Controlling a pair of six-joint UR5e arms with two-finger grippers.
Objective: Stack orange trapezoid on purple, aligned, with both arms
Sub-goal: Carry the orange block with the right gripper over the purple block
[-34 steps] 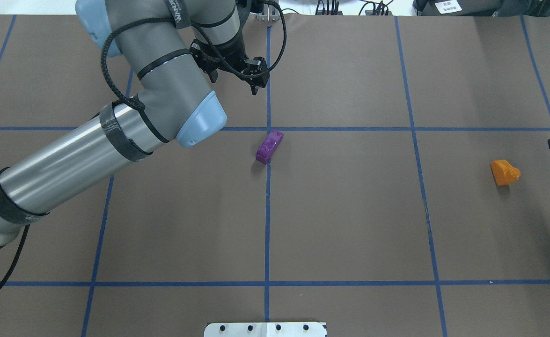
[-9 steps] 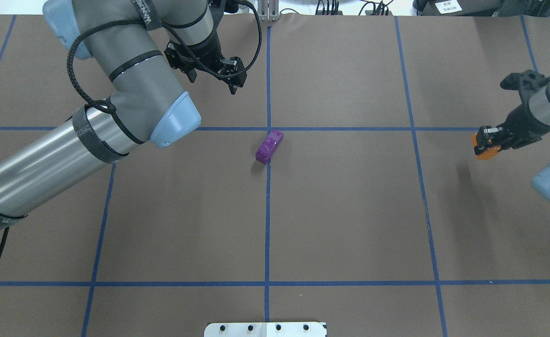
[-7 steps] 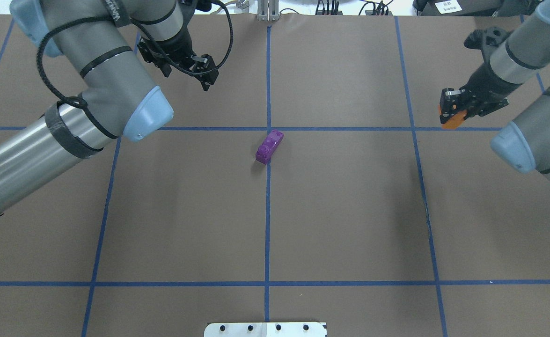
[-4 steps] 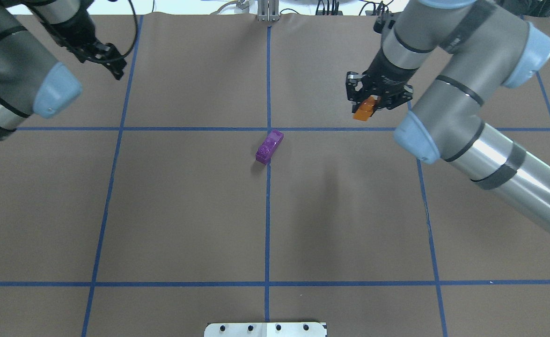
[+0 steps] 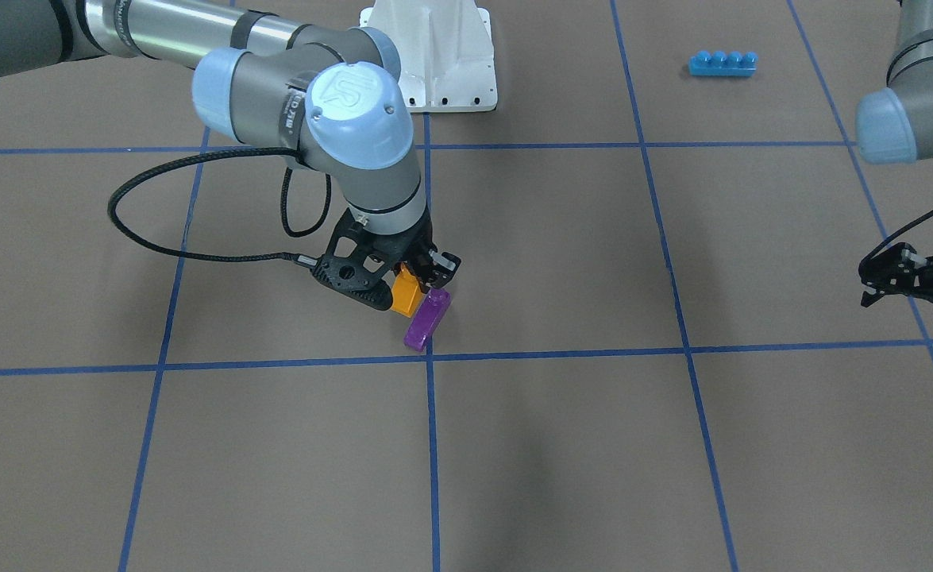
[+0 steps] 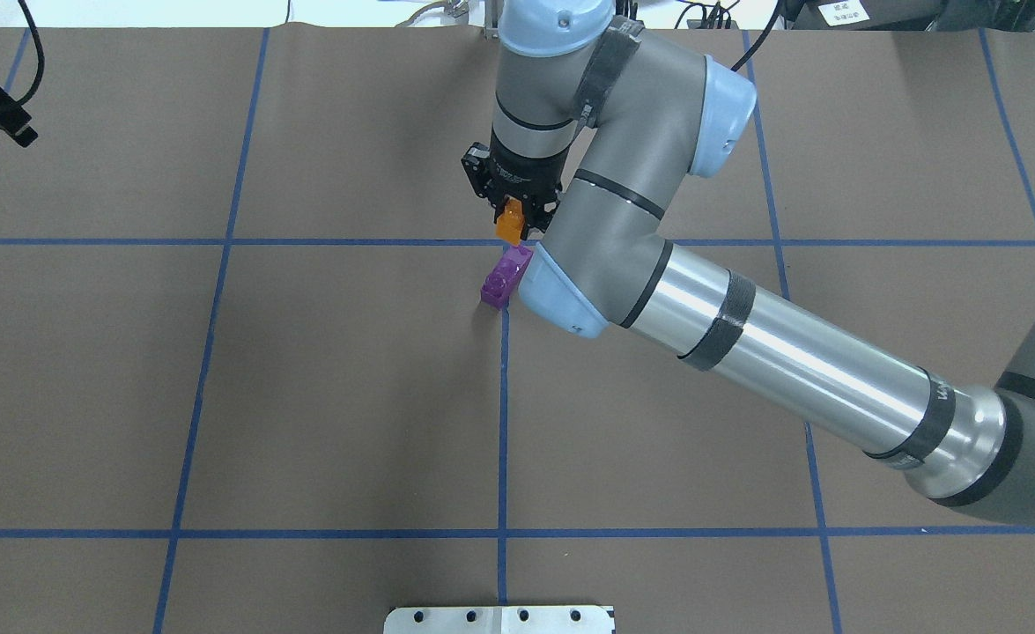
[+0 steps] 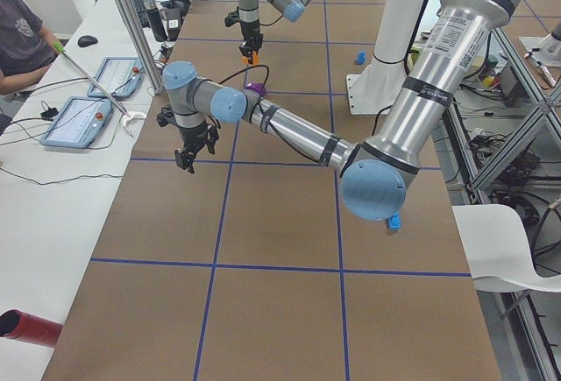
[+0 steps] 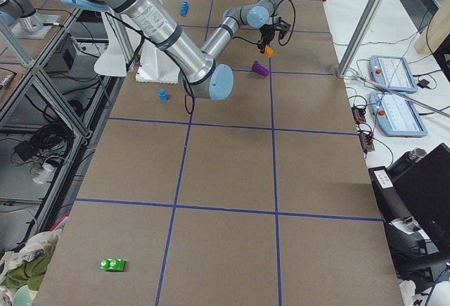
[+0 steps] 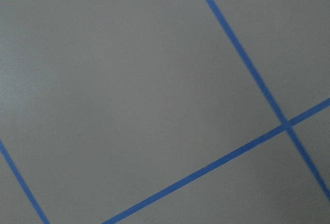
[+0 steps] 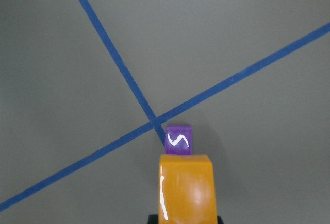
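Swinging in from the right edge, the right arm (image 6: 746, 352) has carried the orange trapezoid (image 6: 510, 222) to the middle of the worktop (image 6: 323, 396). The left arm (image 7: 289, 127) has pulled back toward the far left corner. The purple (image 6: 504, 275) has not shifted.

The right gripper (image 6: 513, 211) points down with its jaws clamped on the orange trapezoid, which hangs clear of the worktop. In the overhead view it sits just past the purple's far end. The right wrist view has the orange trapezoid filling the lower middle, with the purple's end showing just beyond it. From the right side view the two are apart, the orange trapezoid higher.

The purple lies at the centre of the worktop, slanted across a crossing of blue tape lines (image 6: 503, 423).

The left gripper (image 5: 911, 278) hangs above bare surface near the left edge. Its jaws are apart.

Brown paper covers the worktop, taped into large squares. A white pedestal base (image 5: 434, 56) stands at the near edge, with a long blue brick (image 5: 722, 63) to its left. A small blue brick (image 8: 163, 95) and a green brick (image 8: 112, 264) lie toward the right end. A white bench along the far edge carries two tablets (image 8: 390, 74), and a seated person (image 7: 17, 39) is beside it.
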